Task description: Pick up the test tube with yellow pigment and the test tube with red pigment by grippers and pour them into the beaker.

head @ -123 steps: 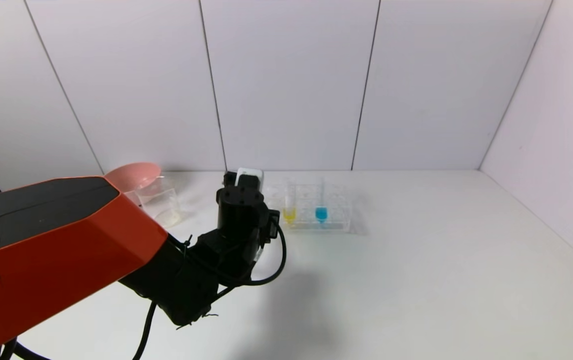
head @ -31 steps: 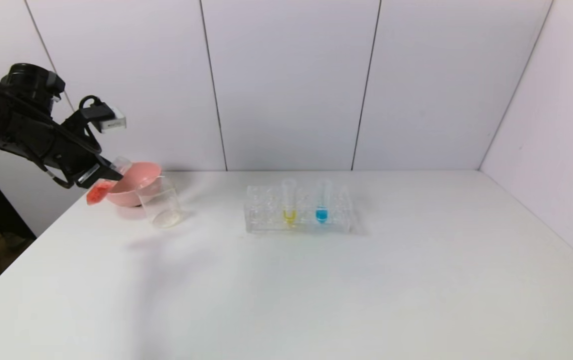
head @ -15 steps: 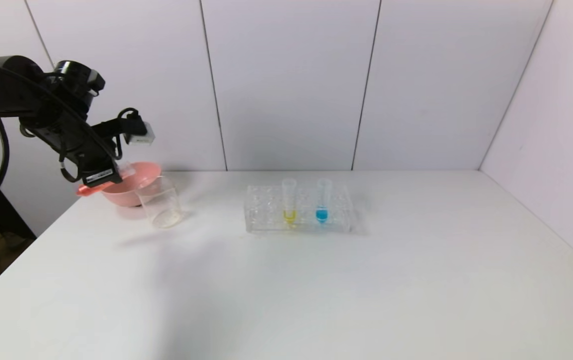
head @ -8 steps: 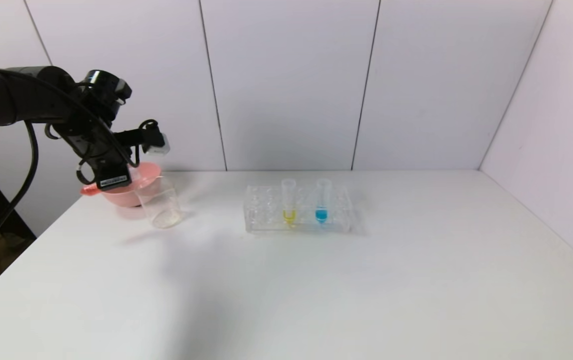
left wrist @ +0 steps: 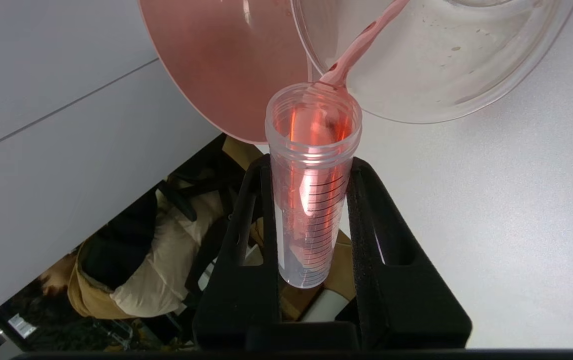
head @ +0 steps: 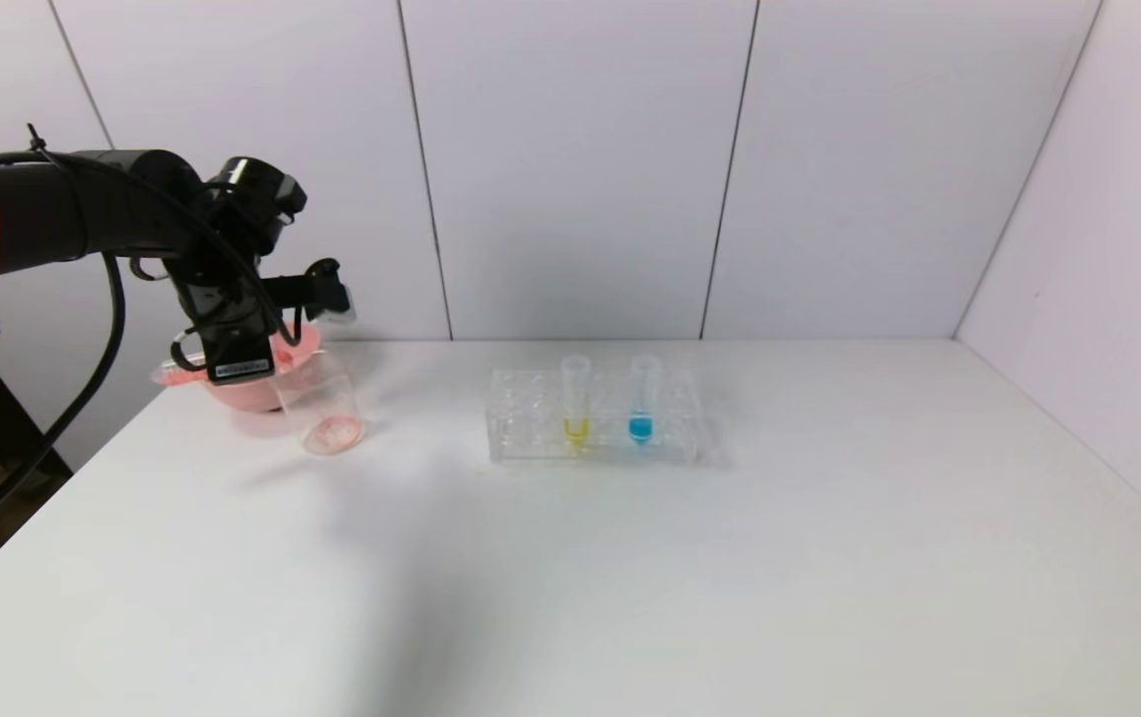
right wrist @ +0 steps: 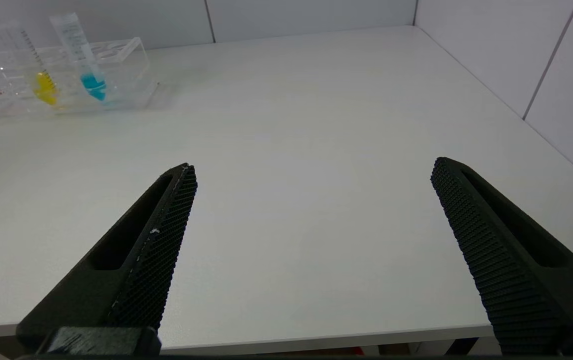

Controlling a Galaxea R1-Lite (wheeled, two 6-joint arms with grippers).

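Observation:
My left gripper [head: 237, 363] is shut on the test tube with red pigment [head: 170, 374] and holds it tipped, mouth over the beaker [head: 320, 403]. In the left wrist view the tube [left wrist: 311, 200] sits between the black fingers [left wrist: 254, 225], and a red stream [left wrist: 361, 45] runs from its mouth into the beaker [left wrist: 441, 75]. A little red liquid lies on the beaker's bottom [head: 334, 435]. The test tube with yellow pigment [head: 575, 403] stands upright in the clear rack [head: 531, 428]. My right gripper [right wrist: 314, 165] is open and empty over the table's near edge, out of the head view.
A pink bowl [head: 232, 393] stands right behind the beaker, close to the tube; it also shows in the left wrist view [left wrist: 226, 65]. A tube with blue liquid [head: 640, 403] stands in the rack beside the yellow one. The right wrist view shows the rack [right wrist: 126, 75] far off.
My left gripper has moved to the beaker with the red tube and tipped it further. Red liquid now lies in the beaker, which was clear before.

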